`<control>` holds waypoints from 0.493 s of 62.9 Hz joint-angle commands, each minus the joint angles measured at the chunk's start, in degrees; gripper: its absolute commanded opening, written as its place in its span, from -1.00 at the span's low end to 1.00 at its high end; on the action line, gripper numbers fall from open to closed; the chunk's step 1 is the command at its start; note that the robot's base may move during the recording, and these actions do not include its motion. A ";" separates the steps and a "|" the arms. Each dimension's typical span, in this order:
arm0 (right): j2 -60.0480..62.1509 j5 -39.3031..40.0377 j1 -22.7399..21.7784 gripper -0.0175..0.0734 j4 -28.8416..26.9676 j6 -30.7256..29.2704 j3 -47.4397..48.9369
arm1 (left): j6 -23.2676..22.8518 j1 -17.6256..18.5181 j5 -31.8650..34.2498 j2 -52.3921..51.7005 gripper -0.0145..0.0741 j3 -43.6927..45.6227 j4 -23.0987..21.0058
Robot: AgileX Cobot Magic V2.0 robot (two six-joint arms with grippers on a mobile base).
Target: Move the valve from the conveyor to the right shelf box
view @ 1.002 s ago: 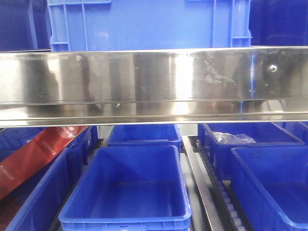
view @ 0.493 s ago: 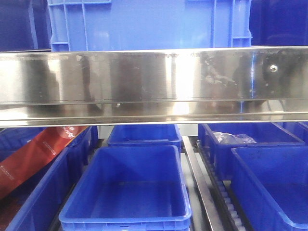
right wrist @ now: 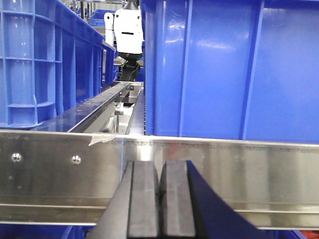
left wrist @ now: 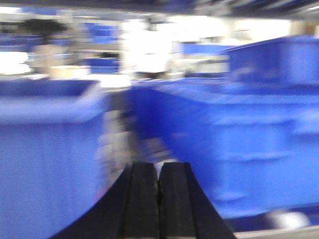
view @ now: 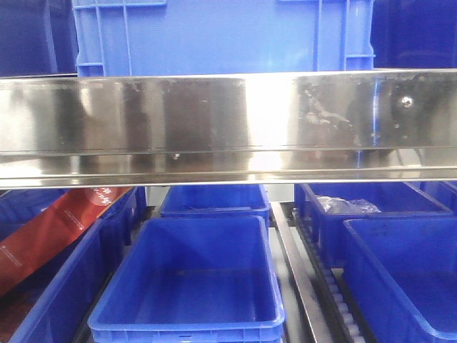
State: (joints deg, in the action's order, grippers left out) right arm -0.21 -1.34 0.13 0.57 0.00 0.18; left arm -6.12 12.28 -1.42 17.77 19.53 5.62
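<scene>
No valve shows in any view; a roller conveyor shows in the front view. My left gripper [left wrist: 159, 172] is shut and empty, in a blurred view of blue boxes [left wrist: 259, 129]. My right gripper [right wrist: 160, 172] is shut and empty, close in front of a steel shelf rail [right wrist: 224, 169] with a tall blue box [right wrist: 229, 64] standing on the shelf behind it. In the front view an empty blue box [view: 189, 279] sits on the lower shelf level, with another blue box [view: 407, 271] to its right. Neither gripper shows in the front view.
A wide steel shelf beam [view: 228, 125] crosses the front view, with a blue crate [view: 221, 36] above it. A red packet [view: 50, 232] lies in the left box. A far right box holds clear plastic [view: 346, 206]. A roller track [view: 328, 293] runs between boxes.
The front view holds nearly still; only reflections on the steel beam shift. The left wrist view is motion-blurred.
</scene>
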 commanded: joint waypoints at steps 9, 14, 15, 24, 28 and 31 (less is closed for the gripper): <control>0.21 0.85 -0.30 -0.98 0.32 0.00 -0.18 | -0.08 -9.66 2.47 -10.81 -0.92 -11.76 0.49; 0.21 0.85 -0.30 -0.98 0.32 0.00 -0.18 | -0.08 -10.17 2.47 -15.10 -0.92 -15.41 -1.78; 0.21 0.85 -0.30 -0.98 0.32 0.00 -0.18 | -0.08 -10.17 2.47 -15.75 -0.92 -16.03 -2.16; 0.21 0.85 -0.30 -0.98 0.32 0.00 -0.18 | -0.08 -10.17 3.50 -17.77 -0.92 -19.53 -4.84; 0.21 0.85 -0.30 -0.98 0.32 0.00 -0.18 | -0.08 -9.82 0.81 -17.77 -0.92 -19.53 -5.00; 0.21 0.85 -0.30 -0.98 0.32 0.00 -0.18 | -0.08 -9.54 0.28 -17.77 -0.92 -19.53 -5.00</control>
State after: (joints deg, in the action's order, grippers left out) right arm -0.21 -1.34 0.13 0.57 0.00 0.14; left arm -6.12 2.24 -1.22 0.41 0.07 1.43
